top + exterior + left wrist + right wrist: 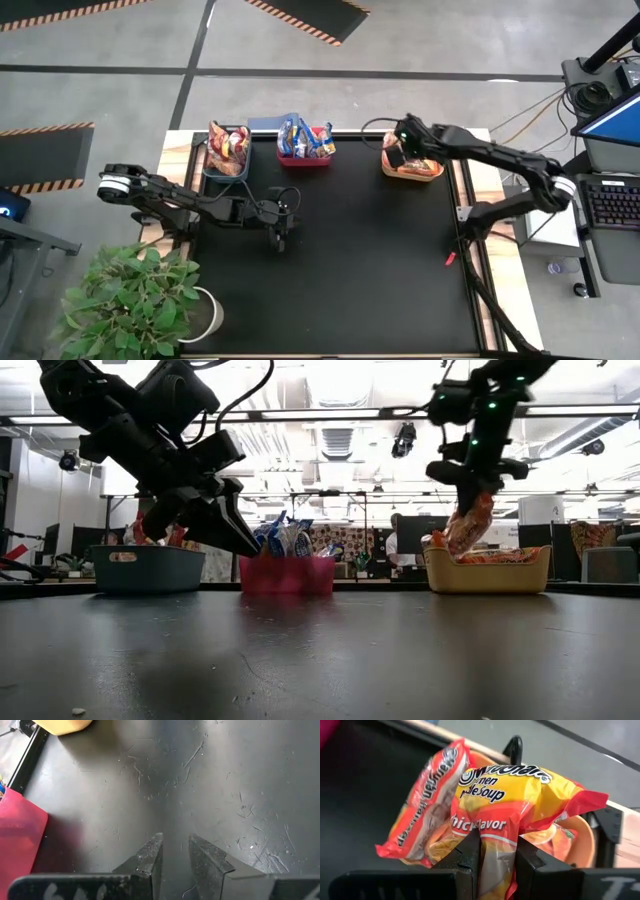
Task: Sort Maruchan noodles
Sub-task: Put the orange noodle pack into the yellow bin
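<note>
The right pincer (497, 855) is clamped on an orange chicken-flavor Maruchan packet (520, 805) above the orange bin (412, 166). It should release low and centered, clear of the packet leaning on the rim (422, 805). The left pincer (175, 855), slightly apart and empty, hovers over the tabletop (350, 260) near the red bin (305, 155).

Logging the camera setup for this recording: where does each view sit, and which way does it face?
High: overhead, straight down; both arms, grey bin, red bin, orange bin.
Low: table height, level across; both arms, all three bins.
Left wrist: past the empty left gripper at bare table.
Right wrist: right gripper holding a Maruchan packet.
Shared: the orange bin, in all four.
</note>
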Tool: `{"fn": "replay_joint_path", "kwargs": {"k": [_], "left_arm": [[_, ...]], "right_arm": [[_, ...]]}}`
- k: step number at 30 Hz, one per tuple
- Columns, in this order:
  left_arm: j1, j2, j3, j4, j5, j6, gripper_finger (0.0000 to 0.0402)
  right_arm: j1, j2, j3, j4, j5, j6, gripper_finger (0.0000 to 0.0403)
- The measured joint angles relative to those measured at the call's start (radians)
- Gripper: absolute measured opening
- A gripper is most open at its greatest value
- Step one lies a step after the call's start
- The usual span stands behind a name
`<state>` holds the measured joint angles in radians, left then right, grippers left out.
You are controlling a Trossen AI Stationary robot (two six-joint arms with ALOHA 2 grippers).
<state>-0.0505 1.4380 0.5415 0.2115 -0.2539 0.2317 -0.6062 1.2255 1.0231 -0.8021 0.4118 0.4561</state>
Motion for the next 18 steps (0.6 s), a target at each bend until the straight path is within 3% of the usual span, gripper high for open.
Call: {"fn": "replay_joint_path", "kwargs": {"k": [6,18], "left_arm": [[0.0,0.0,0.0,0.0,-0.001,0.0,0.0074],[0.0,0.0,-0.001,0.0,-0.001,0.0,0.0074]], "right_arm": [[-0.003,0.159,0.16,-0.175,0.011,-0.029,0.0063],[-0.004,0.354,0.262,-0.192,0.026,-0.057,0.0063]]}}
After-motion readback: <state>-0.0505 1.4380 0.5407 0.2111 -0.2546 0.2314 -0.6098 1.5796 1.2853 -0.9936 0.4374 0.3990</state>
